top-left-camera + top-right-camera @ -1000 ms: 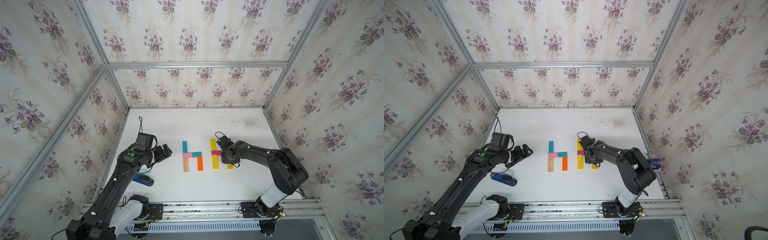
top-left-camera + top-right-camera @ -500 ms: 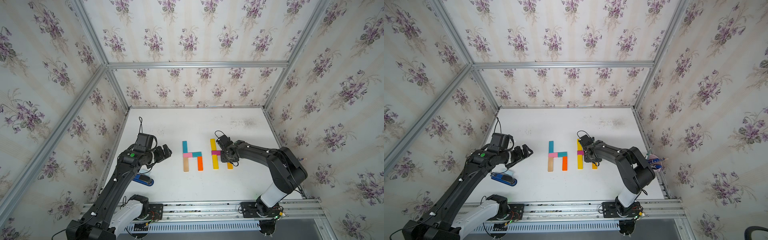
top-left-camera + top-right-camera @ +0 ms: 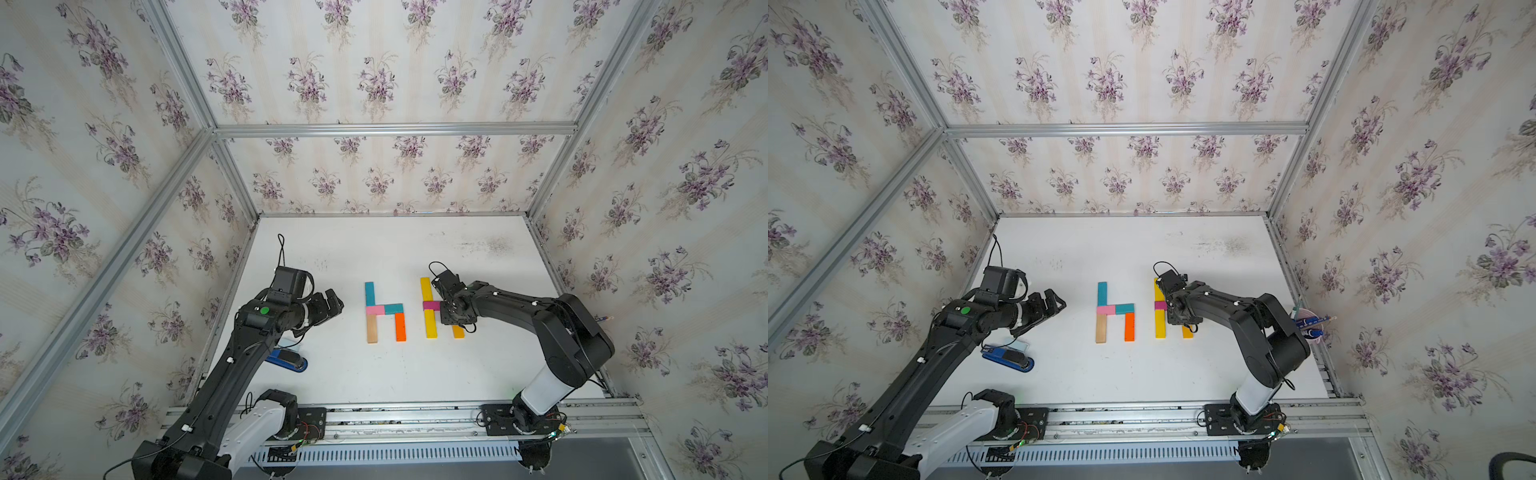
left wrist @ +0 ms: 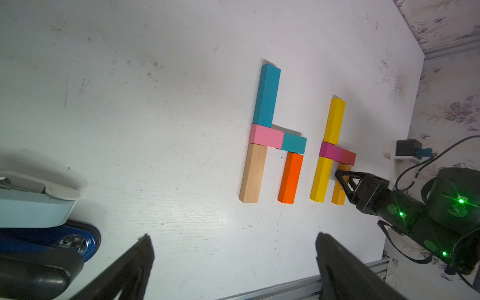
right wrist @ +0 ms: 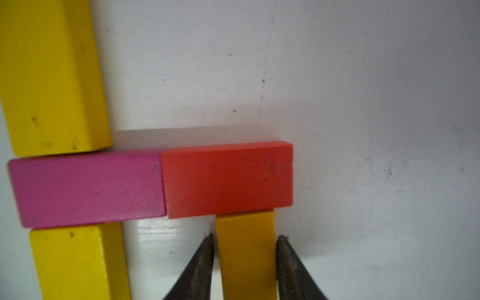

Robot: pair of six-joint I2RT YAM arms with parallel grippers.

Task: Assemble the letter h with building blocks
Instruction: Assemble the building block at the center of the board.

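Ten building blocks [image 3: 1100, 328] are lying flat in two h shapes side by side, and judging by the claw's place you are finishing the short leg of the second. Starting at the left, your left gripper [image 3: 334, 305] is hovering with its jaws spread wide and nothing between them. The teal-and-pink h [image 3: 384, 309] is sitting at its 3 o'clock and the yellow h [image 3: 428, 320] beyond that, so this arm is the farther one. Moving right, the amber leg bar [image 5: 246, 259] is lying with its long axis running 12 to 6 o'clock in both top views, its 12 o'clock end touching the red block [image 5: 228, 179]. Your right gripper [image 5: 244, 237] is sitting directly over that bar, reaching in from 3 o'clock, jaws drawn narrow with one finger [image 5: 205, 257] flanking each long side. Thin slivers of white are showing beside the bar, so I am unable to say whether the jaws are pinching it or standing just clear.
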